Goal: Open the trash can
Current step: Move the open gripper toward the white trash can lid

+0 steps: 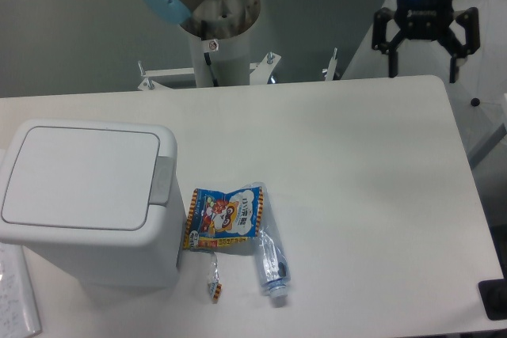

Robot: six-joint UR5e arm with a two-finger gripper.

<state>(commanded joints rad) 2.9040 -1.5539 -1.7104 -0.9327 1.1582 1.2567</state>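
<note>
The trash can [87, 195] is a large white rectangular bin at the left of the table. Its flat lid [79, 176] lies shut, and a grey push-button tab [162, 180] sits on its right edge. My gripper [424, 73] hangs at the far right, above the back edge of the table, well away from the bin. Its two black fingers [391, 57] are spread apart and hold nothing.
A blue snack packet [224, 218], a crushed clear plastic bottle [271, 263] and a small tag on a string [214, 286] lie just right of the bin. The arm's base [214, 29] stands behind the table. A paper sheet [16, 294] lies at the bottom left.
</note>
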